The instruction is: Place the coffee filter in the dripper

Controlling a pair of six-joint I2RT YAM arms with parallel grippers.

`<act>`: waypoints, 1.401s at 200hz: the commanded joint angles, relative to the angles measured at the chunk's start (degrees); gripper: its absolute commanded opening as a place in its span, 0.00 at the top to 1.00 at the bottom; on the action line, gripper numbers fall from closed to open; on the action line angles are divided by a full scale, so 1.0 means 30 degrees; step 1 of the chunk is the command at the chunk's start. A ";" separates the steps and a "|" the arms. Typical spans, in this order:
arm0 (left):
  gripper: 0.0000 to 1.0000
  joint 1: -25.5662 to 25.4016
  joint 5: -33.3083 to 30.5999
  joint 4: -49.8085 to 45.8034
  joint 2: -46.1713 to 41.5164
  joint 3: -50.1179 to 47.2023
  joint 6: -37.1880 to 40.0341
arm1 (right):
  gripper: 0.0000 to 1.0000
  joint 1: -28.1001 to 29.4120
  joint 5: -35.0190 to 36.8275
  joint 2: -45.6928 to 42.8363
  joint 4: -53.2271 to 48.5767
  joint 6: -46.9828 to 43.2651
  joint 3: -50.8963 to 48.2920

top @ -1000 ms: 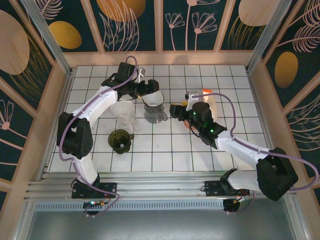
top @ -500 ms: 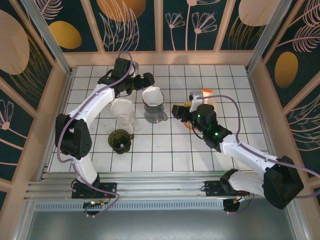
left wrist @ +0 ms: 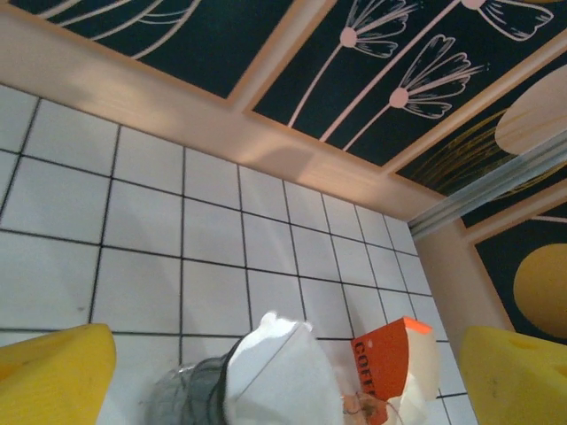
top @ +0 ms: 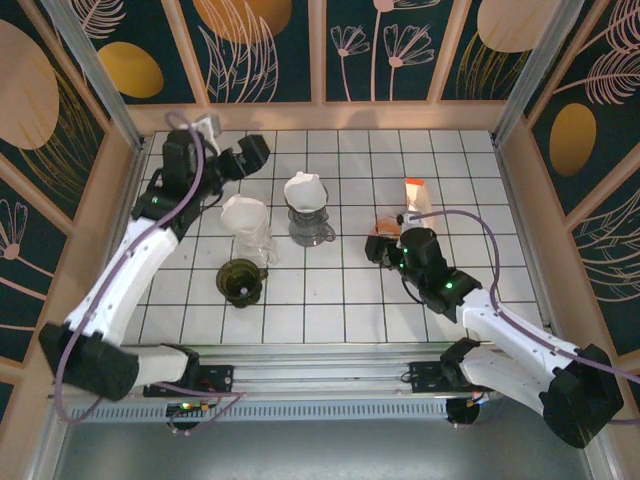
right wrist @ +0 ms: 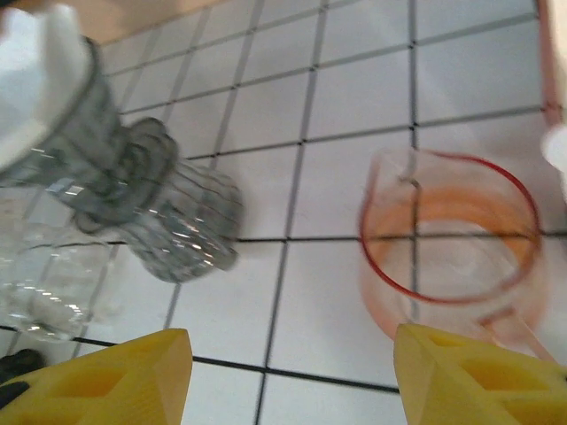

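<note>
Since the white paper filter (top: pixel 304 188) sits in the mouth of the grey glass dripper (top: pixel 311 230), the placing looks done, and with the left gripper (top: pixel 250 152) and right gripper (top: pixel 381 249) both spread and empty, well apart from it, nothing seems left but clearing off.

You have a white tiled surface (top: pixel 350 290) with dark grout lines, boxed in by pale wood framing. Beyond the left gripper (top: pixel 252 152), the back wall (top: pixel 330 50) carries dark teal panels with pink flower outlines and orange ovals. A matching side wall (top: pixel 590 150) stands right of the right gripper (top: pixel 378 248). Aluminium rails (top: pixel 320 375) run along the near edge, behind both.
</note>
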 commanded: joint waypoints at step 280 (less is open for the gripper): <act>0.01 -0.0014 -0.1380 0.0417 -0.5833 -0.7893 -0.0379 | 0.86 -0.2054 0.0607 0.5821 0.2691 -0.1830 -0.0619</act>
